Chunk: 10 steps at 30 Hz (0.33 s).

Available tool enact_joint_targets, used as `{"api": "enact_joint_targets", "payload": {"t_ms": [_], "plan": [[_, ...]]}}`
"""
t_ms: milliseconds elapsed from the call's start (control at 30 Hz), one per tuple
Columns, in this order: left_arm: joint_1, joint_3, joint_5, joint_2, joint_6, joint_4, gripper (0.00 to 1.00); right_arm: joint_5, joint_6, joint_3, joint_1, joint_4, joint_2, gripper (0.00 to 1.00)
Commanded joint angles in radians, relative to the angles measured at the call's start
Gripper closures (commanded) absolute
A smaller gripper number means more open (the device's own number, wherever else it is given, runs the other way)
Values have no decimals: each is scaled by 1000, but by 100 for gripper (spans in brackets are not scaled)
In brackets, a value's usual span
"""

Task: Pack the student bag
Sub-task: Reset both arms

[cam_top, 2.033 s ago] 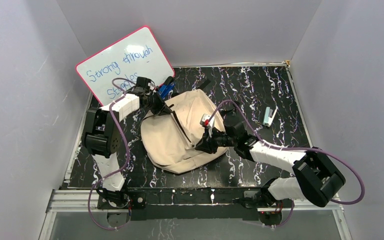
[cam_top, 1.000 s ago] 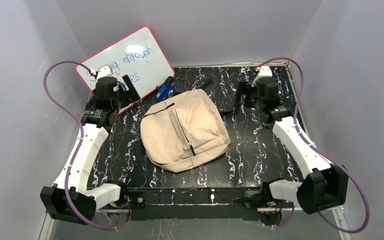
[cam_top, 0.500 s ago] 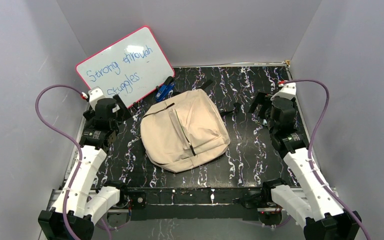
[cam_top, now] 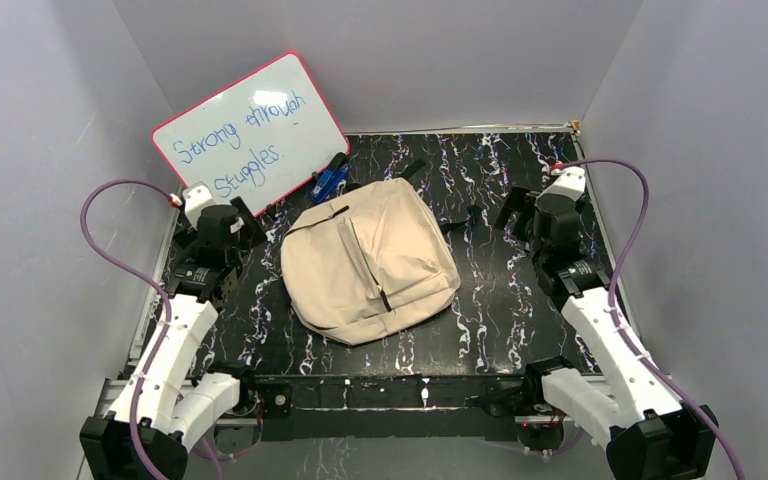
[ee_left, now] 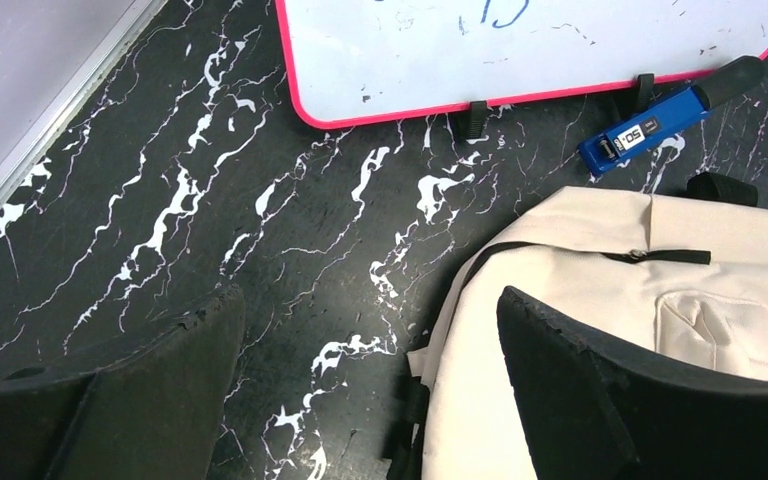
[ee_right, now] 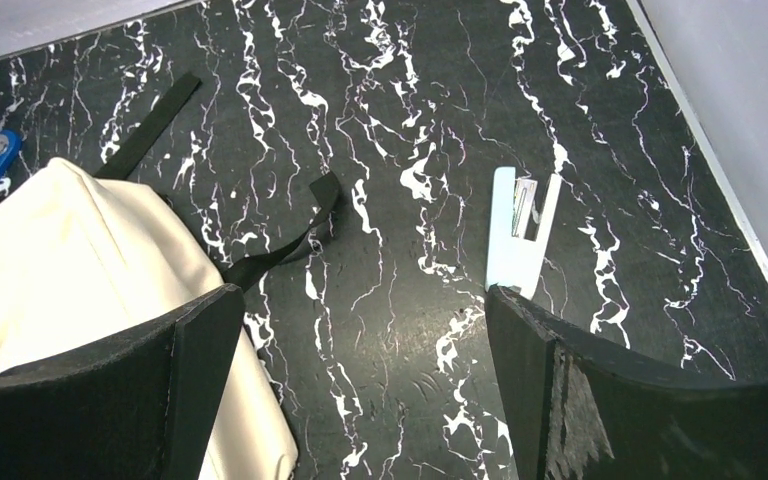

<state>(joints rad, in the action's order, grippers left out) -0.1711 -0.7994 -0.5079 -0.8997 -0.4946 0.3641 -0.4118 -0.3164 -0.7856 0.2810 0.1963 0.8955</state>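
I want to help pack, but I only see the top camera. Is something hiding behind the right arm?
Observer: Yes. The right wrist camera shows a pale blue stapler-like tool lying flat, apart from the student bag.
Operator: And that blue thing by the whiteboard?
Observer: The left wrist camera shows a white label on it reading 50.
Operator: Is the bag zipped?
Observer: Its top zipper looks shut there.
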Motion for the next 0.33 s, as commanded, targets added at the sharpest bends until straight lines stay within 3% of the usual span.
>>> {"api": "enact_joint_targets", "payload": {"t_ms": [0,300], "plan": [[5,2,-13,22,-5,-40,6,-2,-9,8,1,-28,12,1],[5,12,2,32,-6,-63,5,1,-18,11,1,-16,28,1]]}}
